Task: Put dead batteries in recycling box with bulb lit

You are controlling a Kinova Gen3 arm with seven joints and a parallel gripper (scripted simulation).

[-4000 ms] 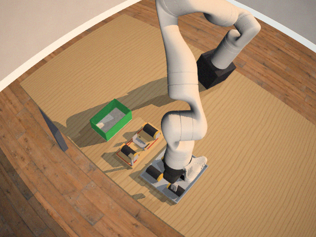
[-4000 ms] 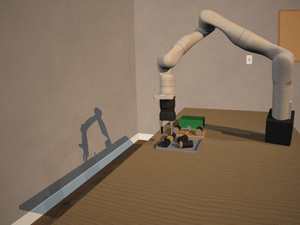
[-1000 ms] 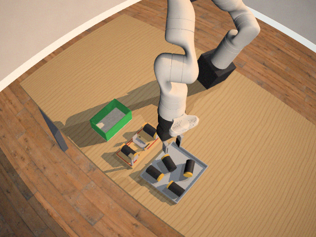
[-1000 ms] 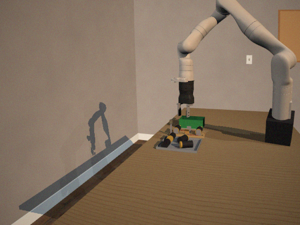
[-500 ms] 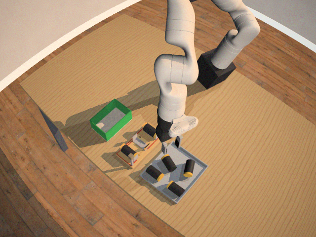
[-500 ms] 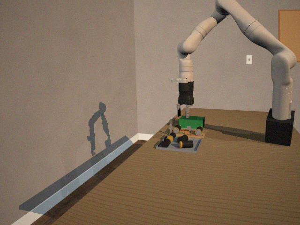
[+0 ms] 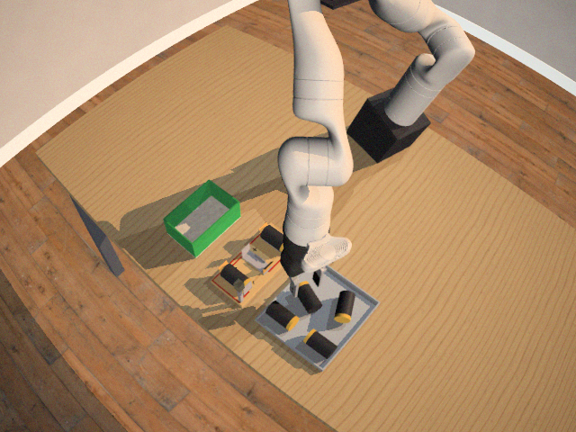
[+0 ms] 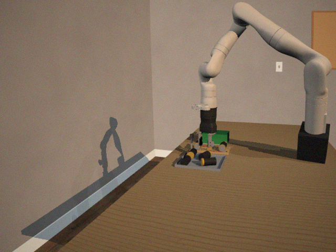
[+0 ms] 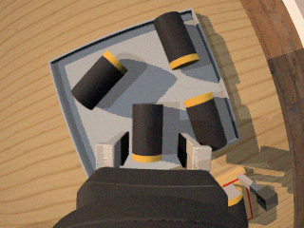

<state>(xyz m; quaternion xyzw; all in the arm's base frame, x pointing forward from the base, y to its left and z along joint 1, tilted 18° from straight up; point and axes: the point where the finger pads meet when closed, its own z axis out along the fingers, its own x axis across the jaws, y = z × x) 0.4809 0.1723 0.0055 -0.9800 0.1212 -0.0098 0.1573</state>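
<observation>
Battery pickup lining up, nothing grabbed yet

So the nearest battery (image 7: 309, 297) (image 8: 205, 155) (image 9: 147, 130) is lying on its side in the grey tray (image 7: 351, 336) (image 8: 198, 168) (image 9: 67, 114). The gripper (image 7: 306, 282) (image 8: 206, 142) (image 9: 153, 143) is spread nearly full and empty, fingers either side of it, presumably for a squeeze across the barrel. Holder (image 7: 260, 279) (image 8: 226, 152) beside the tray has two cells, likely for testing. Green box (image 7: 218, 229) (image 8: 219, 137) sits beyond, no battery visible inside.

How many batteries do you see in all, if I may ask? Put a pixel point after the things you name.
6: four lie in the gray tray (image 7: 347, 336) (image 8: 198, 168) (image 9: 58, 90), two sit on the holder board (image 7: 248, 295). None shows in the green box (image 7: 218, 234), though its near walls hide some floor.
</observation>
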